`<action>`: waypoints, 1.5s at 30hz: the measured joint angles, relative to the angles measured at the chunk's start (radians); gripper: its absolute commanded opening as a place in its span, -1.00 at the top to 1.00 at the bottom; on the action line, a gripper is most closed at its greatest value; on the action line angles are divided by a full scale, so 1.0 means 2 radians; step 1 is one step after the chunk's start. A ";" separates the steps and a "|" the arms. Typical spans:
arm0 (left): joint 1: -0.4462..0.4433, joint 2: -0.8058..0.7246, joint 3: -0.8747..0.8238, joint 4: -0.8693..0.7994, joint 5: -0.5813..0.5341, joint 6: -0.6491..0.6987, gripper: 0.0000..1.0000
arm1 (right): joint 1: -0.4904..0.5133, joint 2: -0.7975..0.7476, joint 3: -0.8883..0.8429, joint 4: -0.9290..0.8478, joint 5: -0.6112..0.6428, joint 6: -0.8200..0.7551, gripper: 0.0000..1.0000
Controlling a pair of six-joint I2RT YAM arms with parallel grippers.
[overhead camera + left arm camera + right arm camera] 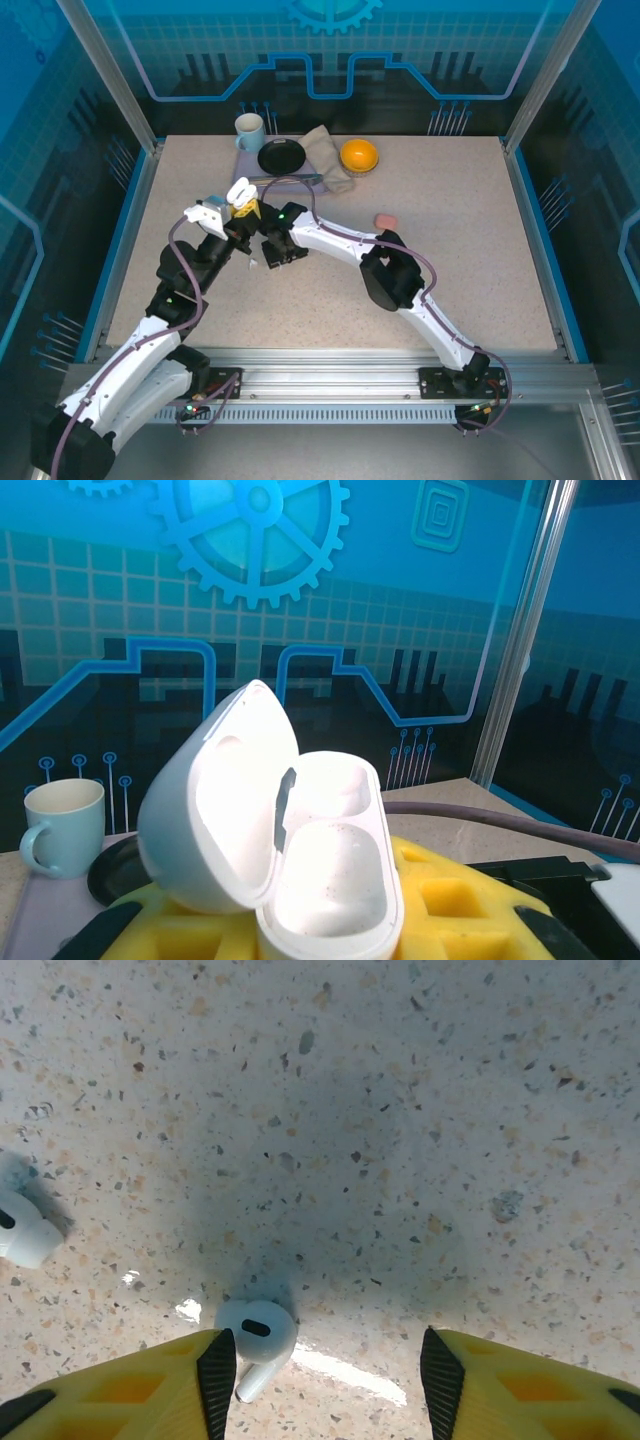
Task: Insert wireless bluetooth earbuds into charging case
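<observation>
The white case (335,880) is clamped in the left gripper (320,930), lid flipped open, over the far-left part of the table (470,250). The right gripper (328,1370) is pointed straight down, fingers spread, nothing pinched. One white earbud (256,1332) is lying just beside one finger, a second earbud (20,1230) well apart. A pink case (385,220) is parked mid-table.
</observation>
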State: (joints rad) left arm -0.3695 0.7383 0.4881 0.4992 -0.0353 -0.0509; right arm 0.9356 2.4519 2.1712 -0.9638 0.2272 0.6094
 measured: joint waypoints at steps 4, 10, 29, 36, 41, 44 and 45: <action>0.000 0.000 0.000 0.000 -0.007 0.000 1.00 | 0.006 0.000 0.008 -0.001 0.007 0.001 -0.08; 0.000 0.000 0.005 0.000 -0.024 -0.001 1.00 | 0.014 0.000 0.014 0.004 0.002 0.030 -0.05; 0.019 0.034 0.067 0.003 -0.037 -0.002 1.00 | 0.031 0.084 0.164 0.006 -0.036 0.215 0.08; 0.023 0.033 0.067 0.003 -0.037 -0.002 1.00 | 0.034 0.106 0.179 -0.008 -0.029 0.224 0.10; 0.025 0.032 0.067 0.002 -0.037 -0.002 1.00 | 0.043 0.094 0.164 -0.001 -0.004 0.194 0.09; 0.026 0.031 0.067 0.002 -0.037 -0.003 1.00 | 0.047 0.066 0.135 0.001 0.016 0.173 0.08; 0.026 0.030 0.067 0.002 -0.037 -0.004 1.00 | 0.048 0.058 0.130 0.001 0.022 0.167 0.08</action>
State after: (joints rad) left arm -0.3176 0.7982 0.6220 0.5026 -0.1085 -0.0593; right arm 1.0313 2.5679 2.4306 -0.9619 0.2703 0.9443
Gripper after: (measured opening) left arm 0.239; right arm 0.460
